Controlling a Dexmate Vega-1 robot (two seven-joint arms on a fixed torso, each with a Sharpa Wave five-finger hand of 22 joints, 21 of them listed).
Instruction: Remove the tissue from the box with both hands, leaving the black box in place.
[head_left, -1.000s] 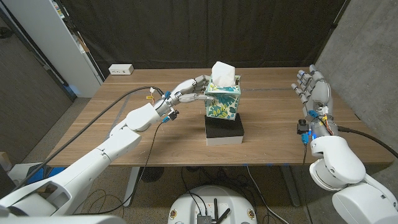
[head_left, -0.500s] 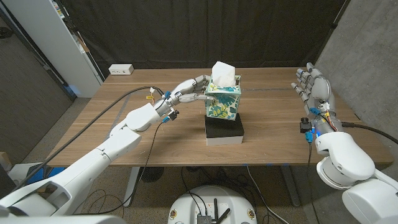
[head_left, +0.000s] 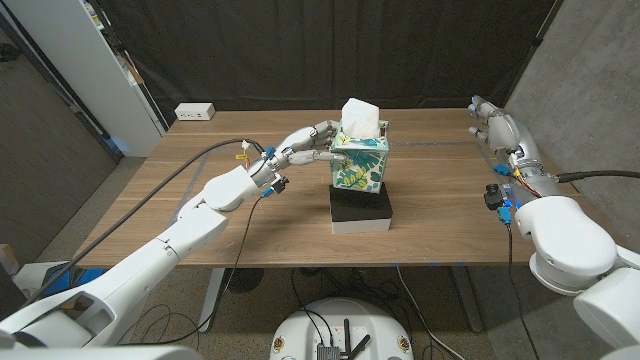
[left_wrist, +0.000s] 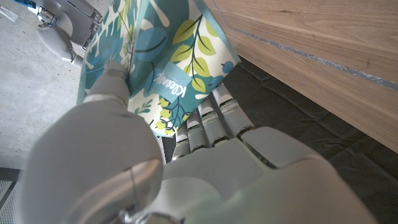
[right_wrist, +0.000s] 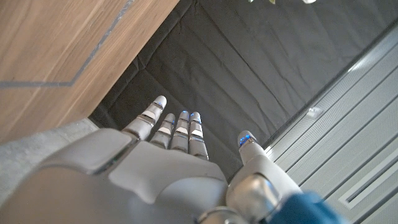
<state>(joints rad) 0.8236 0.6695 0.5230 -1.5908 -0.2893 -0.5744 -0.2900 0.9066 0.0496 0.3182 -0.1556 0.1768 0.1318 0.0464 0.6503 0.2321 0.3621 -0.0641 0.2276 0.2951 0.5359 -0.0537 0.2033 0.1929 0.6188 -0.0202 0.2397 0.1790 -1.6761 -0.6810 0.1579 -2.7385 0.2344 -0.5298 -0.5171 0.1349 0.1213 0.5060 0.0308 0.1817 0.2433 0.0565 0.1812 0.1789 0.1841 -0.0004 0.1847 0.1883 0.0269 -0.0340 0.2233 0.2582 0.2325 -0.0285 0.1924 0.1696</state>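
Note:
A leaf-patterned tissue box (head_left: 359, 166) is held above a black box (head_left: 361, 208) at the table's middle, with a white tissue (head_left: 360, 117) poking out of its top. My left hand (head_left: 300, 145) grips the tissue box from its left side, fingers along the far face and thumb on the near face. The left wrist view shows the box (left_wrist: 168, 68) clamped between the thumb and fingers of that hand (left_wrist: 124, 155). My right hand (head_left: 497, 128) is raised over the table's far right corner, fingers spread, holding nothing. In the right wrist view its fingers (right_wrist: 177, 134) point at the dark curtain.
A white power strip (head_left: 195, 112) lies at the table's back left corner. A black curtain hangs behind the table and a grey wall stands on the right. The wooden table (head_left: 180, 200) is bare around the boxes.
My right hand has turned, staying near the table's far right corner. The left hand and both boxes have not moved.

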